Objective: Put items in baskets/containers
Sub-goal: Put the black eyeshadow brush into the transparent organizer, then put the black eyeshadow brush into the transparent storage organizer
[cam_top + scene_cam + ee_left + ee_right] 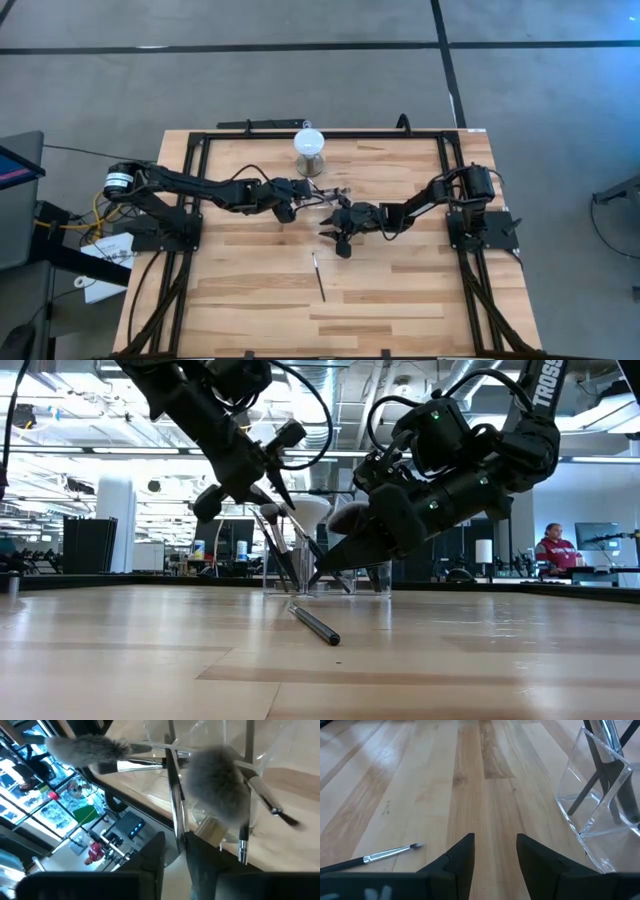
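Note:
A clear plastic container (336,194) stands mid-table and holds several makeup brushes; their fluffy heads (220,785) fill the left wrist view. My left gripper (305,198) is above the container's left side, shut on one slim brush (175,805). One more brush (318,275) lies flat on the wood nearer the table's near edge, also seen in the right wrist view (385,854). My right gripper (338,238) hangs open just near of the container (592,805), above bare wood, tilted down toward the lying brush (315,625). My left gripper (176,855) pinches the slim brush's silver metal between its two fingers. It comes from above and the table's left, slanting down (272,490). The brush runs on from the fingers down into the container (370,580), tilted among the others.
A grey cylinder with a white round top (310,150) stands just far of the container. A black frame (200,140) runs along the table's far and side edges. Bare wood lies around the lone brush. A person in red (555,550) sits far behind the table.

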{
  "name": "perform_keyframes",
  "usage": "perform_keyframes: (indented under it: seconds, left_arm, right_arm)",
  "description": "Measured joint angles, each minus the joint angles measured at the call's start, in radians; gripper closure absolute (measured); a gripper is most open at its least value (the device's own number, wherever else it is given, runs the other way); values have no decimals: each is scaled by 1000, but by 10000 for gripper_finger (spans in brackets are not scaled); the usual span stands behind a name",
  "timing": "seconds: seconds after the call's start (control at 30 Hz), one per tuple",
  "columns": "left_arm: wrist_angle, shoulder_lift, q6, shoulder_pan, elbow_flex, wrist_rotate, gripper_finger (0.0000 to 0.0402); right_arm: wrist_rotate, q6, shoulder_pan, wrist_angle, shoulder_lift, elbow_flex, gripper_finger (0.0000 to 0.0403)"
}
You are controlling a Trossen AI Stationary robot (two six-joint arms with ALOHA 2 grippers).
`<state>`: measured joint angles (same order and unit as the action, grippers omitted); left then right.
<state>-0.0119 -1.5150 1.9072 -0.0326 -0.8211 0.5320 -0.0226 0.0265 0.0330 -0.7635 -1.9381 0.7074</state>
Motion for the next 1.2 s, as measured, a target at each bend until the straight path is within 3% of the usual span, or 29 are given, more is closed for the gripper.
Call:
perform_keyframes:
  seconds: [0.2,0.27,0.4,0.6,0.7,0.87,0.97,1.03,1.2]
  left_arm:
    - [-27,0,-3,4,0,0,299]
    - [-79,0,-71,14,1,0,287]
    - [-203,41,-373,53,1,0,269]
    - [-192,224,-954,113,2,-21,266]
    - [-177,328,-1217,118,39,-155,266]
    - [-125,455,-1500,105,149,-680,266]
    - [-127,470,-1616,121,227,-907,266]
    - [-147,452,-1684,152,280,-923,266]
    - [-380,313,-1755,226,401,-773,266]
  right_arm:
    - [0,0,0,0,0,0,268]
    - [0,0,0,0,0,0,268]
    - [0,0,4,1,3,0,270]
    - [0,-1,49,-3,82,0,267]
    - [-3,-30,77,0,127,-1,266]
    - [-22,-42,102,-3,153,0,266]
    - [-60,-35,105,1,152,0,266]
    - [-63,4,104,8,151,0,268]
    - [-63,139,99,-60,151,4,273]
